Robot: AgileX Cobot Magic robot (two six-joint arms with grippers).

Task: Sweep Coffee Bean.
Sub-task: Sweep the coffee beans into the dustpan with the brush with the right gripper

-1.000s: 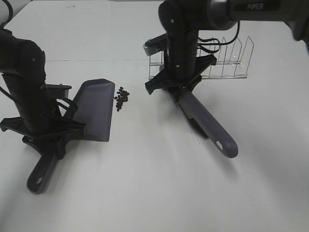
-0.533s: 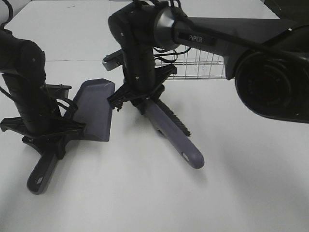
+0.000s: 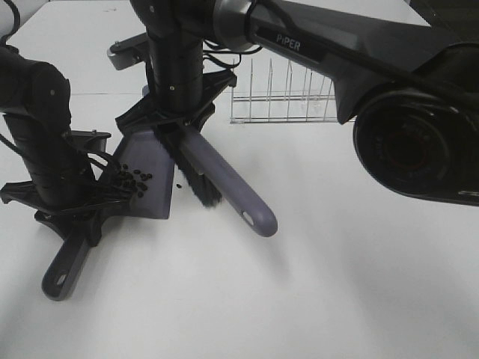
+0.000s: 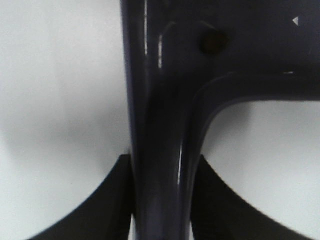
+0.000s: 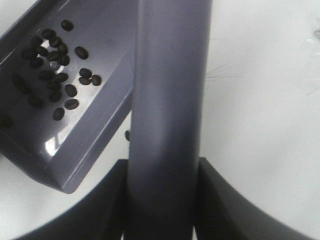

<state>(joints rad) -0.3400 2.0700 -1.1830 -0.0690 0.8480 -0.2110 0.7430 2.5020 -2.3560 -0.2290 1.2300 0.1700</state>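
The purple dustpan lies on the white table, its handle clamped in my left gripper, which is shut on it. The coffee beans lie inside the pan near its back wall; they also show in the right wrist view. One stray bean lies on the table just off the pan's lip. My right gripper is shut on the purple brush and holds it tilted, with the black bristles at the pan's open edge.
A clear wire rack stands behind, to the right of the brush. The right arm's black body fills the upper right. The dustpan handle's end points toward the front left.
My right arm has swept the brush leftward across the table to the pan's lip. The beans have moved from the table into the dustpan. The left arm and pan have stayed still.
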